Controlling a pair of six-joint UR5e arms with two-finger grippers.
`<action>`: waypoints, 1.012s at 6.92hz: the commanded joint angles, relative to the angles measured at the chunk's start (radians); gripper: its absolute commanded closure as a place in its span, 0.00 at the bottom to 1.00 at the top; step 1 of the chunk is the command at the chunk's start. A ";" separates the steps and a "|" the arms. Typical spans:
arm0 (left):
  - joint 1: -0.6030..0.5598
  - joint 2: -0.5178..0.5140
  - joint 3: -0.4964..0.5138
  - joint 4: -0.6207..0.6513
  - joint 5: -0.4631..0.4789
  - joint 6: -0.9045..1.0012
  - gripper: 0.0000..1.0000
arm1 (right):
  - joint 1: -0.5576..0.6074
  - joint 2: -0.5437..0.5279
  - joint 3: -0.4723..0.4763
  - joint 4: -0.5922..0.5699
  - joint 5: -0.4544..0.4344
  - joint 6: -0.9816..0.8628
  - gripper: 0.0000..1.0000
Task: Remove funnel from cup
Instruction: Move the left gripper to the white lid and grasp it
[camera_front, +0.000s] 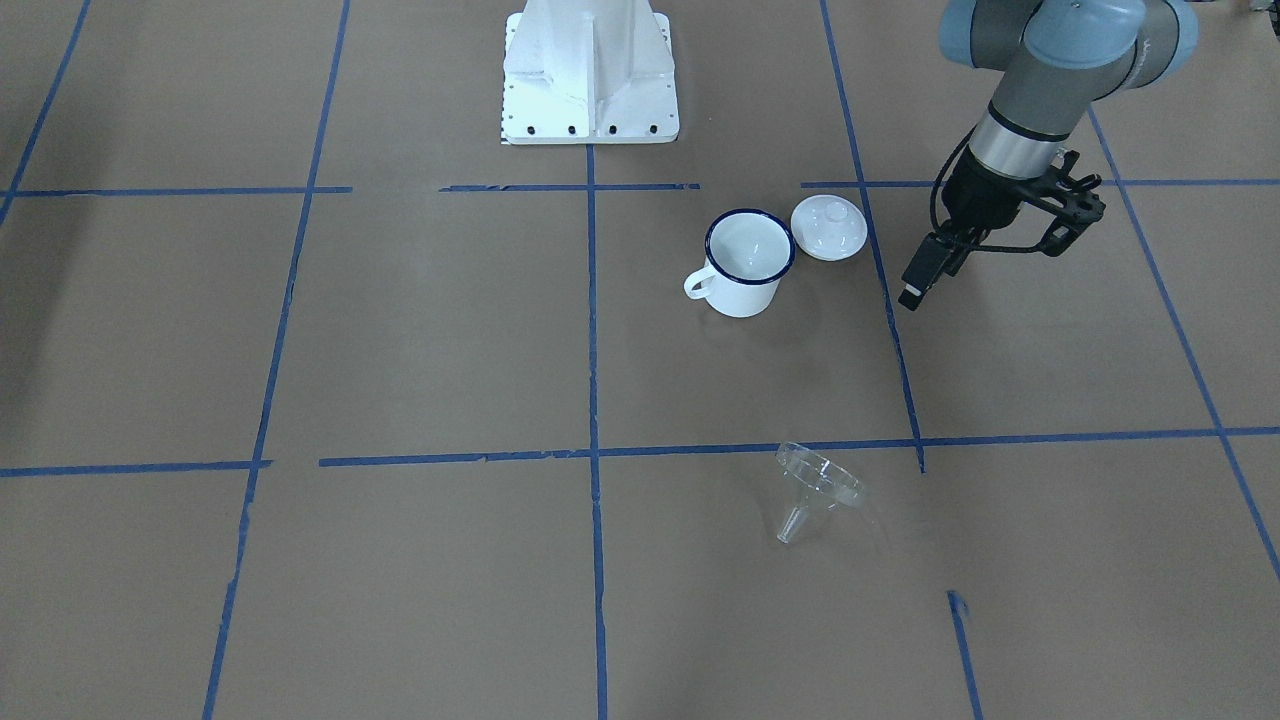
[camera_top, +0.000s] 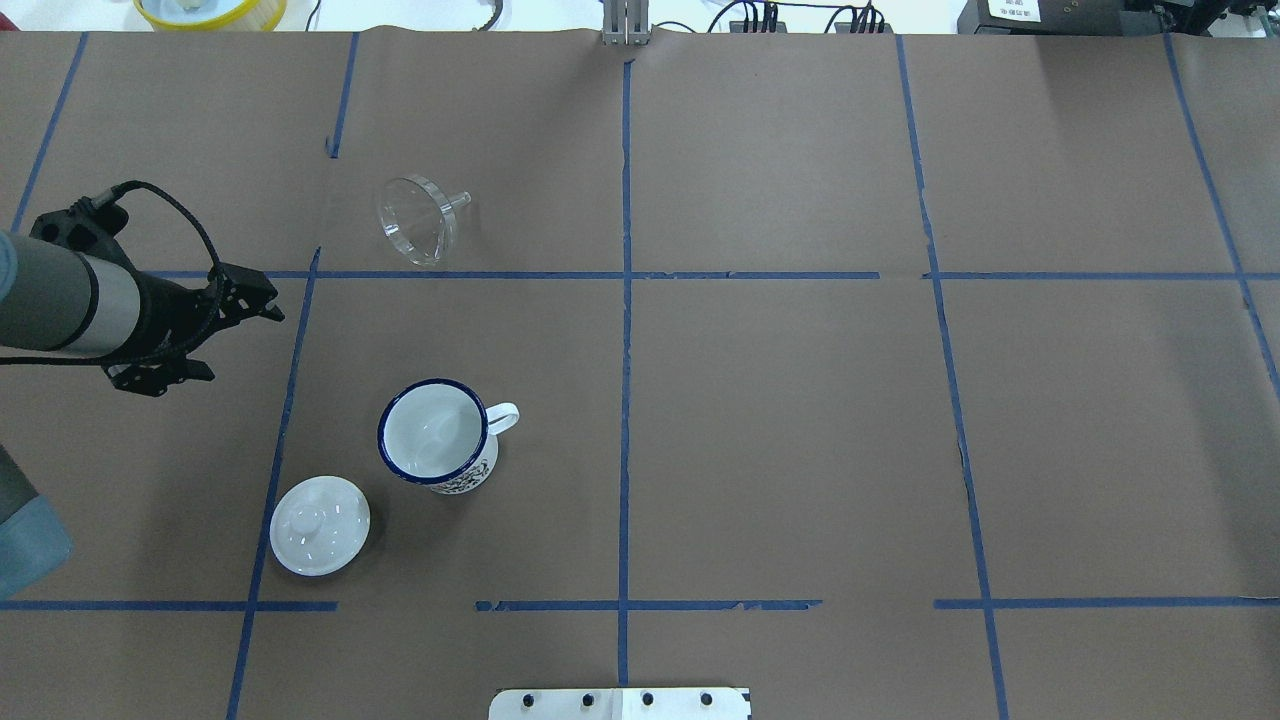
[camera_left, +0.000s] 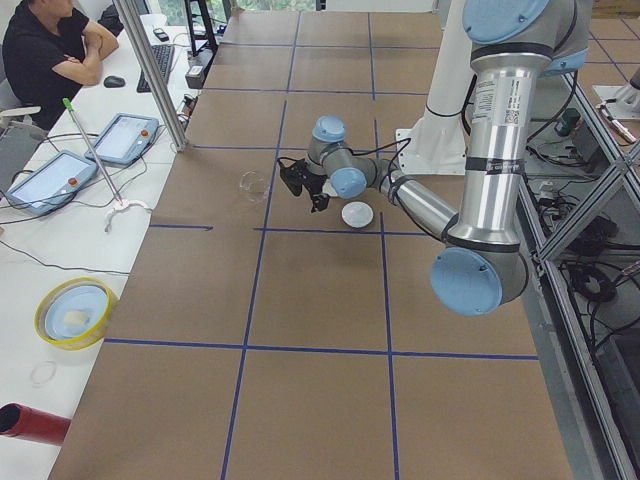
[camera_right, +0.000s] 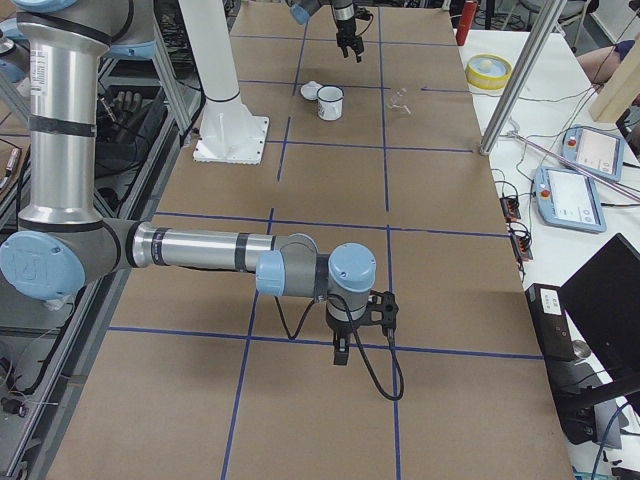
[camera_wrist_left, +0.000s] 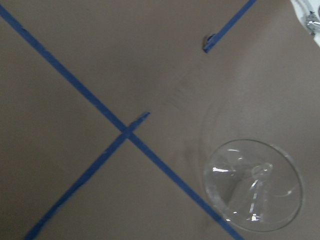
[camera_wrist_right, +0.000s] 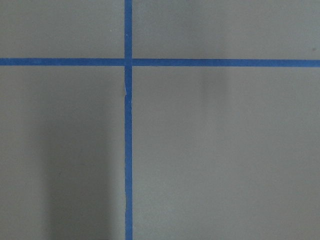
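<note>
Left gripper (camera_front: 911, 293) hangs near the cup (camera_front: 745, 265), holding nothing; both it and the right gripper (camera_right: 340, 356) are spread wide. The funnel (camera_front: 818, 490) lies on its side, well apart from the cup, on a brown-papered table (camera_front: 400, 330) gridded with blue tape (camera_front: 592, 400).

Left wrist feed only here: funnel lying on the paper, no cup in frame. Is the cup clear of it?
Observer: Yes. The cup stands upright and empty, with a tape line between it and the funnel.
Operator: Left hand carrying anything?
Observer: No. The left hand hangs empty, off to the side of both.
Operator: Right arm?
Observer: The right hand is far off at the table's other end.
</note>
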 joint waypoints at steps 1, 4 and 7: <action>0.113 0.101 -0.082 -0.005 -0.023 -0.008 0.00 | 0.000 0.000 0.000 0.000 0.000 0.000 0.00; 0.273 0.080 -0.080 0.065 0.055 -0.179 0.00 | 0.000 0.000 0.000 0.000 0.000 0.000 0.00; 0.305 -0.024 -0.014 0.130 0.061 -0.180 0.07 | 0.000 0.000 0.000 0.000 0.000 0.000 0.00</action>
